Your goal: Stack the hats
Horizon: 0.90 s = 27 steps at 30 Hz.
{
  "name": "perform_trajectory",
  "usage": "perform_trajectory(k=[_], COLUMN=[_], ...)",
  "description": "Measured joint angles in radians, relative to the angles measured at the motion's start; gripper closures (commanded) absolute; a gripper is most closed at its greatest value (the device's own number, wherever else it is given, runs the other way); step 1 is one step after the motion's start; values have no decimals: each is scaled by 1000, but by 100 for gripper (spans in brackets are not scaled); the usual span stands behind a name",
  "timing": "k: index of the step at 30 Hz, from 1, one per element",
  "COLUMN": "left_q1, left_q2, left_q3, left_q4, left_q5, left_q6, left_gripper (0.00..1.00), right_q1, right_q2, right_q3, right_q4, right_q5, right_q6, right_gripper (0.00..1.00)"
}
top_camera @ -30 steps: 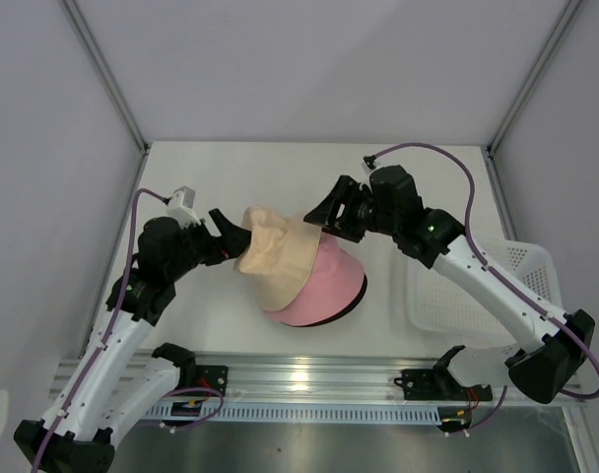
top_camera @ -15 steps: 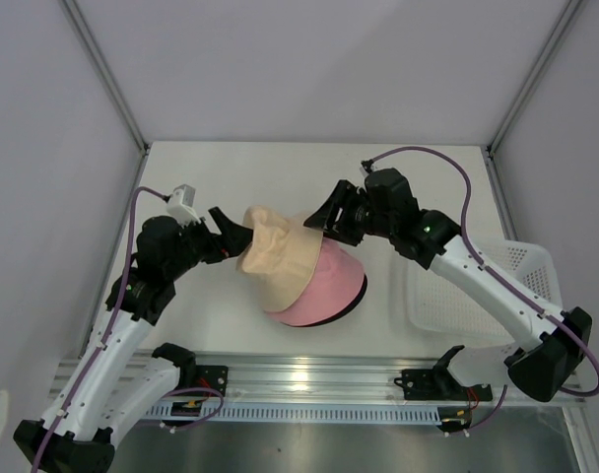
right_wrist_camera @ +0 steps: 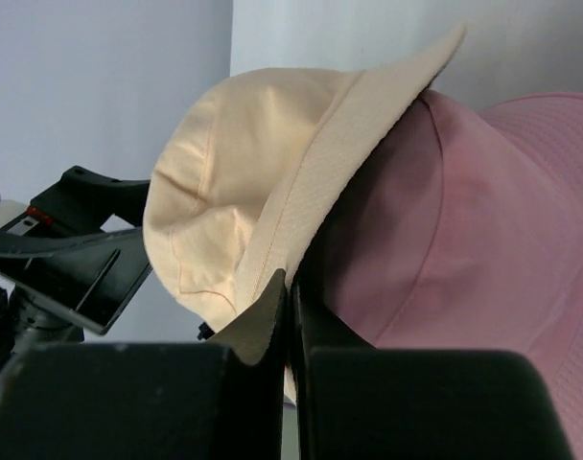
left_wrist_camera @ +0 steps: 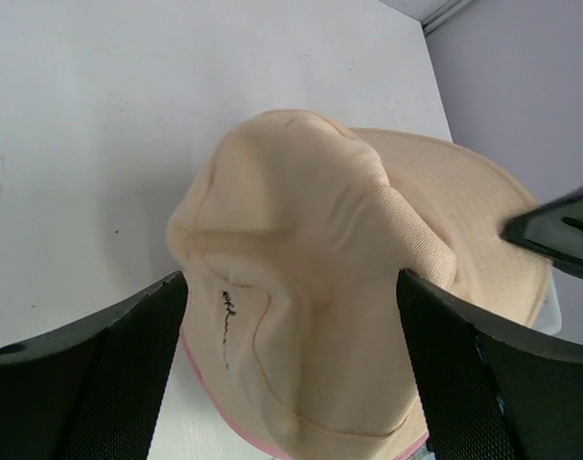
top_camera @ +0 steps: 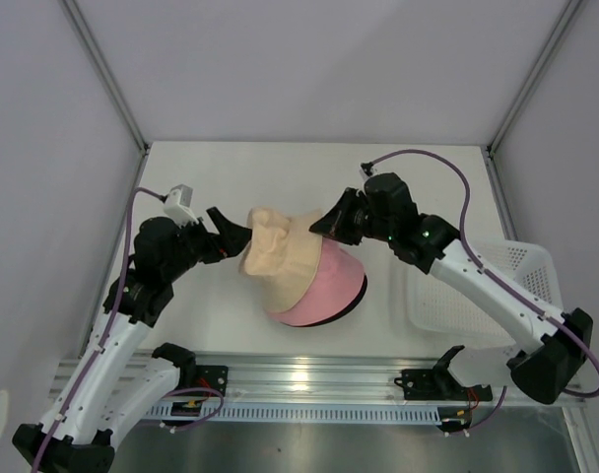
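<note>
The beige hat [top_camera: 280, 258] lies crumpled and tilted on top of the pink hat [top_camera: 331, 284] at mid-table. A dark sliver of the black hat [top_camera: 362, 292] shows under the pink one's right rim. My left gripper [top_camera: 232, 229] is open, its fingers on either side of the beige hat's [left_wrist_camera: 311, 240] crown with the stitched mark toward it. My right gripper [top_camera: 325, 224] is shut on the beige hat's [right_wrist_camera: 224, 172] brim at the far right side, right above the pink hat [right_wrist_camera: 464, 230].
A white perforated basket [top_camera: 482, 286] stands at the table's right edge, under the right arm. The left gripper's body [right_wrist_camera: 81, 259] shows behind the hats in the right wrist view.
My right gripper has closed from open onto the beige hat's brim and edged slightly left. The left gripper stays open at the crown, almost unmoved.
</note>
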Motion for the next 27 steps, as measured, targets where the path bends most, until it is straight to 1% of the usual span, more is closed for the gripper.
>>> perform_trajectory(k=[2,8,12,17,24,27], left_q1=[0,0,0,0,0,1], left_q2=[-5,-6,-10,-5,19,35], left_q3=[13,97,108,108,106,89], left_q4=[-21,-93,-115,-137,-144,-137], left_q5=[-29,-165,-215,-229,-229,-224], left_q6=[15,50,49,49,45,35], left_gripper=[6,4,4,4,4,4], right_q1=[11,32,25,31,48,53], right_q2=[-58,-335,-443,-513,-703,-753], right_q3=[-40,-174,-275,-422,-586,-656], right_q4=[21,55,80,85,68,73], right_q5=[29,146,195,259,373,396], right_q6=[9,49,89,155,245,256], right_gripper=[100,100,100,100,100,100])
